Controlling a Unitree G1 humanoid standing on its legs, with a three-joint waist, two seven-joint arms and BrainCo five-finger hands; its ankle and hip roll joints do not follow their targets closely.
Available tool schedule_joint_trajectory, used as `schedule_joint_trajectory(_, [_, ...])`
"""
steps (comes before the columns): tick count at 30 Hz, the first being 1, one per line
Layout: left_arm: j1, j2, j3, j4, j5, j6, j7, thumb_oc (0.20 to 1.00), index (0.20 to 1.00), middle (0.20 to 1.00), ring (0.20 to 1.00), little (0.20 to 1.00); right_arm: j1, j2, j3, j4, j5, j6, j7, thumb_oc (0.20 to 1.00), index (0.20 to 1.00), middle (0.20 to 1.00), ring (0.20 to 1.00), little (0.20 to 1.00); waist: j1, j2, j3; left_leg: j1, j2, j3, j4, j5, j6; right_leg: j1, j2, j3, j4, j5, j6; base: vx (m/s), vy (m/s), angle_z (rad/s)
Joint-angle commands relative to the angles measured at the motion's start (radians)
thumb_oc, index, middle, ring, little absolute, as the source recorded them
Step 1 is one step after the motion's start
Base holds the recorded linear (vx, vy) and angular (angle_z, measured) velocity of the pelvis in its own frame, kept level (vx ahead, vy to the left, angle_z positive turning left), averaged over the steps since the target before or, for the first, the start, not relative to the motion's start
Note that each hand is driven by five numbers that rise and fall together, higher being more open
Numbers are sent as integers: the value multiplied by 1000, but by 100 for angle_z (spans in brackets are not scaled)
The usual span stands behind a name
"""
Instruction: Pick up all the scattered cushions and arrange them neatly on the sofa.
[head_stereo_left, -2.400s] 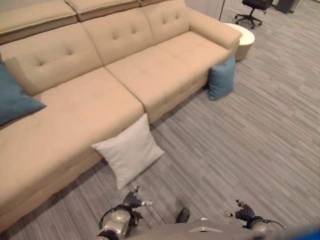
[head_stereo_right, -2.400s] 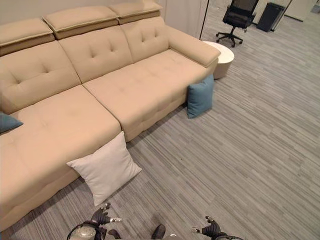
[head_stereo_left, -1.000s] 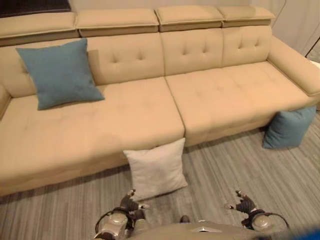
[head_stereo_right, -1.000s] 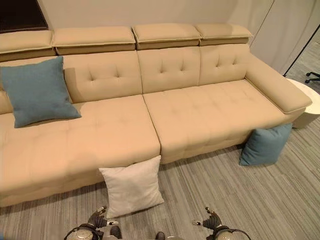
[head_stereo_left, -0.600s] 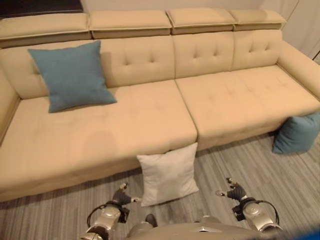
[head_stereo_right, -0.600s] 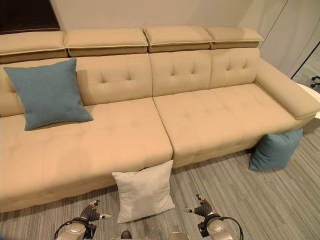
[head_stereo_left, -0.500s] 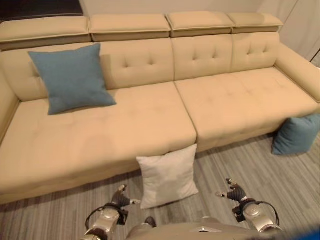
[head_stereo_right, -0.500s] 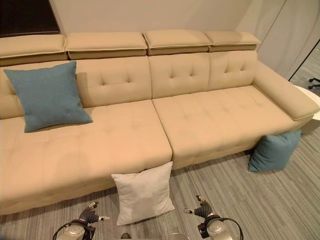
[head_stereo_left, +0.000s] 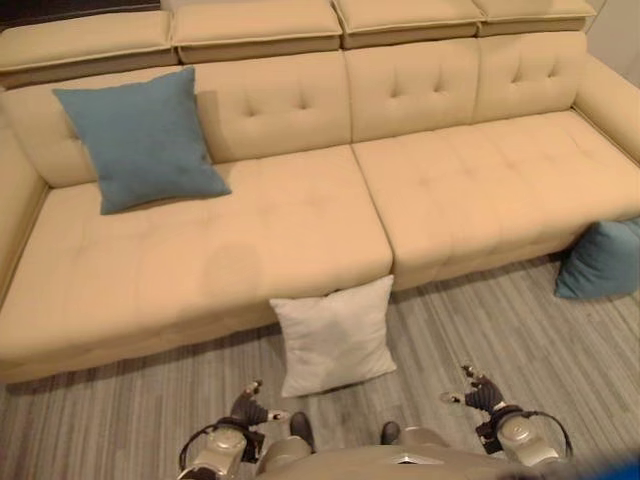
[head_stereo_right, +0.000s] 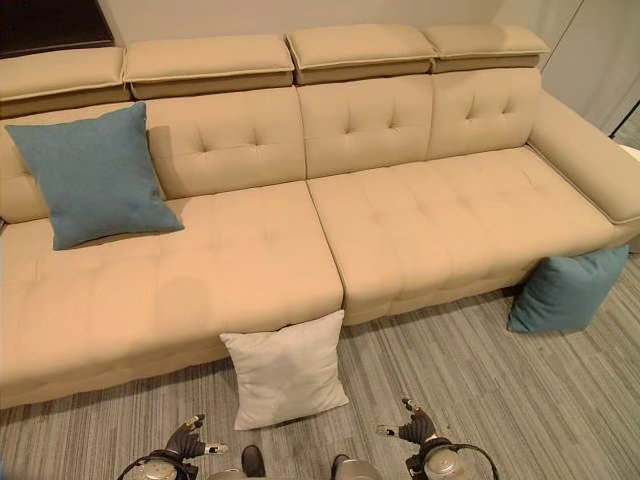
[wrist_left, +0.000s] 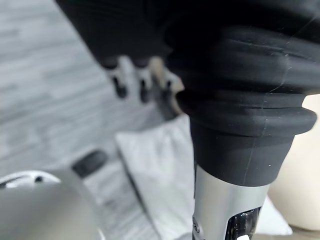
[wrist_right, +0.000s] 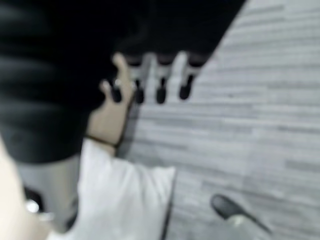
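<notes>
White square fabric cushion (head_stereo_left: 335, 335) propped on the grey striped floor (head_stereo_left: 480, 330), leaning against the front of the long beige tufted sofa (head_stereo_left: 300, 220), right between the two hands. Left hand (head_stereo_left: 250, 409) low at the near edge, fingers loosely spread and relaxed, holding nothing; right hand (head_stereo_left: 478, 395) the same on the other side, fingers apart, nothing in them. Second stray: a teal square cushion (head_stereo_right: 566, 289) on the floor, tucked against the sofa's right end, well apart from the white one. One more teal cushion (head_stereo_left: 142, 138) already up on the seat, leaning on the backrest at the left. White one looks the likely first pick: soft, light, squashy, bound to sag if pinched at one corner, nothing fragile about it. Best bet by the look of it: both hands on opposite side edges, squeezing gently inward, or a firm pinch along the top edge.
</notes>
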Motion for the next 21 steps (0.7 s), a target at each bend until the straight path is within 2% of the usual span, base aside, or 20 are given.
schedule_joint_trajectory(1, [-32,9,-5,-51,6,-30,2,1000,1000,1000,1000,1000,-17,-6,3,-43,11,-33,-18,1000,1000,1000,1000,1000,1,-54,-7,26,-34,-21,78,-102,-35,40,-41,9,-142,171,88,40,52,4])
schedule_joint_trajectory(4, [-29,11,-8,-65,0,-31,4,1000,1000,1000,1000,1000,-20,-6,2,-44,10,-31,-19,1000,1000,1000,1000,1000,5,-56,-9,26,-39,-28,77,-108,-29,39,-48,9,-132,171,96,30,75,7])
schedule_joint_trajectory(6, [-27,20,-1,-64,-1,-27,7,1000,1000,1000,1000,1000,-32,-1,6,-46,3,-27,-17,1000,1000,1000,1000,1000,8,-53,-5,33,-53,-40,66,-117,-8,-22,-68,31,-17,212,119,23,159,6])
schedule_joint_trajectory(7, [-27,20,-1,-64,-1,-27,7,1000,1000,1000,1000,1000,-33,-1,6,-46,4,-27,-17,1000,1000,1000,1000,1000,9,-53,-5,32,-54,-38,66,-117,-7,-25,-69,34,-14,211,119,-3,89,-4])
schedule_joint_trajectory(9, [-38,31,3,-48,3,-26,9,1000,1000,1000,1000,1000,-53,7,10,-43,8,-27,-15,1000,1000,1000,1000,1000,6,-52,11,34,-62,-46,71,-120,9,-79,-70,72,82,241,139,16,117,-10])
schedule_joint_trajectory(15, [-44,42,16,-32,-1,-29,11,1000,1000,1000,1000,1000,-53,14,15,-27,10,-24,-10,1000,1000,1000,1000,1000,5,-50,10,64,-73,-68,58,-132,10,-98,-78,78,18,245,121,91,10,0])
schedule_joint_trajectory(16, [-47,43,17,-28,-2,-31,13,1000,1000,1000,1000,1000,-52,13,14,-29,13,-25,-9,1000,1000,1000,1000,1000,0,-52,12,69,-75,-75,56,-134,7,-106,-73,88,-8,247,123,120,-75,26])
schedule_joint_trajectory(17, [-47,47,13,-41,-1,-38,15,1000,1000,1000,1000,1000,-42,7,15,-38,14,-24,-6,1000,1000,1000,1000,1000,1,-67,15,73,-87,-90,64,-147,0,-80,-74,93,-80,234,122,119,-75,28])
schedule_joint_trajectory(21, [-48,48,16,-64,-12,-42,23,1000,1000,1000,1000,1000,-44,2,19,-47,14,-29,-9,1000,1000,1000,1000,1000,9,-75,20,55,-80,-98,78,-145,-11,-77,-69,85,-83,238,121,23,-107,36])
